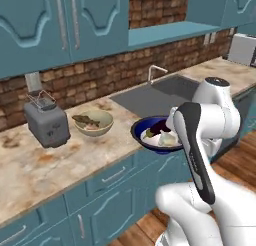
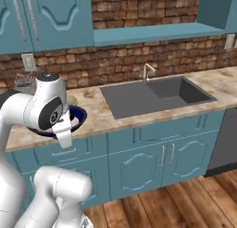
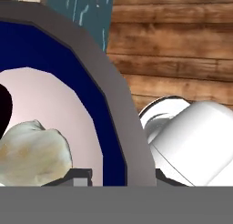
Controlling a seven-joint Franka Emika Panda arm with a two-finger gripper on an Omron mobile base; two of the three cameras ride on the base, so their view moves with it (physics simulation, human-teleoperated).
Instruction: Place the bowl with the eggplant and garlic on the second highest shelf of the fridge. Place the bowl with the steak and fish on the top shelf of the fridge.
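A dark blue bowl [image 1: 145,135] with a white inside hangs past the counter's front edge, over the lower cabinets. In it lie the dark eggplant [image 1: 159,126] and the pale garlic [image 1: 168,138], which is also close up as the garlic [image 3: 34,150]. My gripper [image 3: 119,176] is shut on the blue bowl's rim [image 3: 120,114], one finger inside and one outside. A beige bowl [image 1: 95,124] stands on the counter with the brownish fish [image 1: 86,121] in it; the steak is beside the fish. The fridge and its shelves are out of view.
A grey toaster [image 1: 46,122] stands left of the beige bowl. The grey sink [image 2: 157,96] with its faucet [image 2: 147,70] lies to the right. Teal cabinets run above and below the counter. A dark appliance front [image 2: 227,139] is far right, over a wooden floor [image 3: 182,50].
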